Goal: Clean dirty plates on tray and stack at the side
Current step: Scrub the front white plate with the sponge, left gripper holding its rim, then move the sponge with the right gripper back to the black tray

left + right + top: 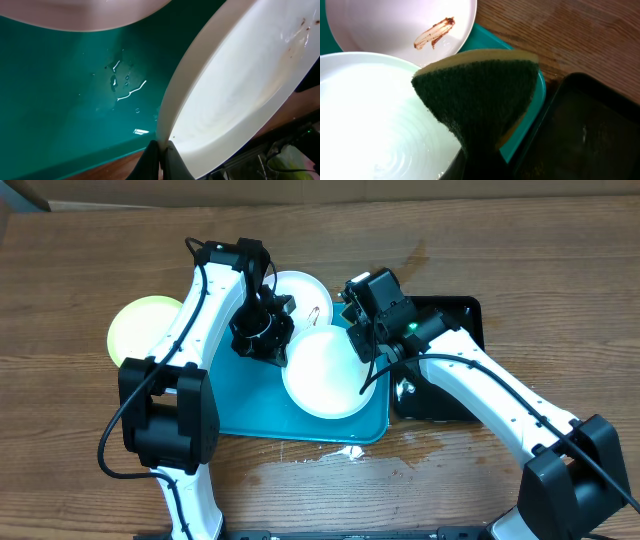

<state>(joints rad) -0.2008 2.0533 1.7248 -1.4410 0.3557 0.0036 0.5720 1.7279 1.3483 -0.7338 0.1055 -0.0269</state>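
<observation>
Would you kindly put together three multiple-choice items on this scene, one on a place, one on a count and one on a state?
1. Where does the lime-green plate lie?
A. On the wooden table beside the turquoise tray.
B. Inside the turquoise tray.
C. Stacked on another plate.

2. How many plates show in the overhead view?
A. Two.
B. Three.
C. Four.

3. How is the right gripper?
A. Open and empty.
B. Shut on a plate rim.
C. Shut on a sponge.

Answers:
1 A, it sits on bare wood off the tray's edge.
2 B, there is the lime-green one, a smeared white plate and the white plate that the left gripper holds by its rim.
3 C, it pinches the green-faced sponge.
</observation>
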